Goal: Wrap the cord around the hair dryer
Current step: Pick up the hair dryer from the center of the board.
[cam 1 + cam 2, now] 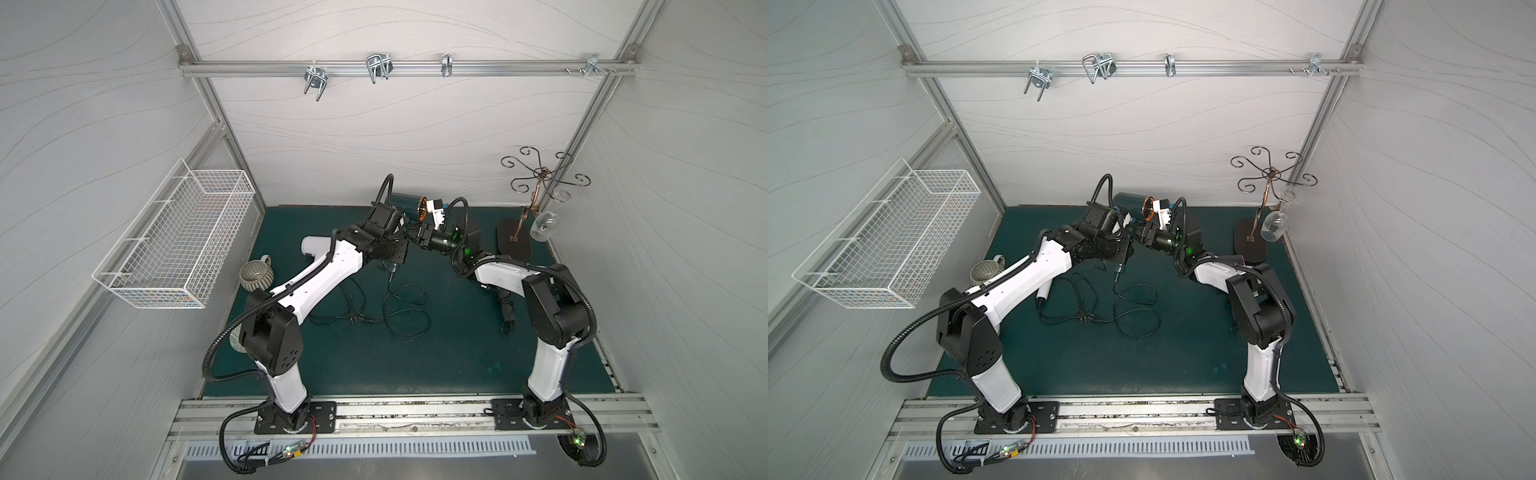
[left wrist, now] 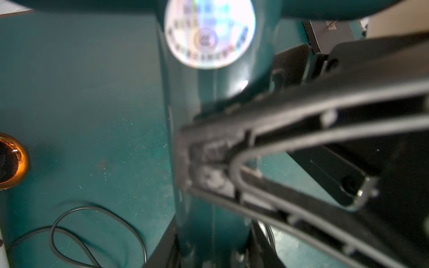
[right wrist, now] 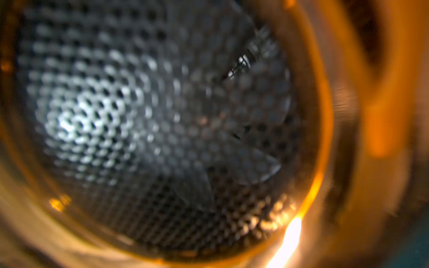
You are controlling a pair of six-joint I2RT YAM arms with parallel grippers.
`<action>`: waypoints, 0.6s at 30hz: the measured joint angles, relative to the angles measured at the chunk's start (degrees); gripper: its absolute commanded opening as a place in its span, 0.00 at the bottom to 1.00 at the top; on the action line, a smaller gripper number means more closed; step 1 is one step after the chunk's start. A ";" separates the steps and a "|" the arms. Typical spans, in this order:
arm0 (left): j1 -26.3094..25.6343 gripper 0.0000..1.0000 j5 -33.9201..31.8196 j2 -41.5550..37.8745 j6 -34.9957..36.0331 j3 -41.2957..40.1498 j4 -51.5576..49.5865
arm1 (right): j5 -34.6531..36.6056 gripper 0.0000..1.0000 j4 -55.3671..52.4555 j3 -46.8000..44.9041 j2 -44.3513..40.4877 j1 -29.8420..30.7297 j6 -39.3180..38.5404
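Observation:
The hair dryer (image 1: pixel 402 198) (image 1: pixel 1128 201) is dark teal with a copper-ringed end (image 1: pixel 422 209), held up at the back centre of the mat. My left gripper (image 1: pixel 400 233) (image 2: pixel 211 246) is shut on its handle (image 2: pixel 185 92), which bears a round shiny sticker. My right gripper (image 1: pixel 414 237) (image 1: pixel 1140 235) comes in from the right, right beside the left one. Its black fingers (image 2: pixel 301 111) lie across the handle, and how far apart they stand is unclear. The right wrist view is filled by the dryer's mesh grille (image 3: pixel 151 116). The black cord (image 1: pixel 407 307) (image 1: pixel 1133 307) (image 2: pixel 97 232) hangs from the handle and lies in loose loops on the mat.
A grey mug (image 1: pixel 255 276) stands at the mat's left edge under a white wire basket (image 1: pixel 174 241) on the wall. A scrolled metal stand on a black base (image 1: pixel 513 245) holds a wine glass (image 1: pixel 544 226) at the back right. A black object (image 1: pixel 507 311) lies by the right arm.

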 measured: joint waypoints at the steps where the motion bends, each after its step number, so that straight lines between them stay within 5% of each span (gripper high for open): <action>1: 0.00 0.00 0.24 0.00 0.02 0.00 -0.02 | -0.28 0.53 0.72 0.04 0.28 0.00 0.33; 5: 0.31 0.00 0.96 0.00 0.11 -0.11 -0.13 | -2.56 0.29 4.44 1.40 1.84 -0.07 2.86; 16: 1.05 0.00 2.08 0.02 0.70 -0.52 0.48 | -6.71 0.12 10.12 3.10 5.55 -0.83 7.93; 18: 1.07 0.11 2.21 0.02 0.81 -0.52 0.68 | -6.78 0.06 10.43 3.10 5.62 -0.94 8.26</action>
